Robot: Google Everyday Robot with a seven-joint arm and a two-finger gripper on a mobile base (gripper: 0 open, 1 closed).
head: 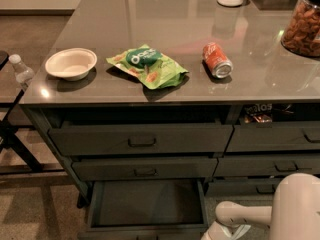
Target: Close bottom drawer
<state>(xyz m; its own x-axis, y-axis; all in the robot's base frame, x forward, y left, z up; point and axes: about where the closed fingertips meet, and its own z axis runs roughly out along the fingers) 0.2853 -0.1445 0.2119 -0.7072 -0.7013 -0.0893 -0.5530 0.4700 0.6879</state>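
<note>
View of the drawer cabinet from above. The bottom drawer (145, 205) sits at lower centre of the frame, pulled well out, and I see its bare dark interior below the two shut drawers of the same stack. My gripper (220, 232) lies at the lower right edge, just right of the open drawer's front corner and largely cut off; I cannot tell whether it is released or clenched. On the countertop (175, 29): a white bowl (71, 63) at left, a green snack bag (146, 65) at centre, an orange can (217, 60) on its side.
</note>
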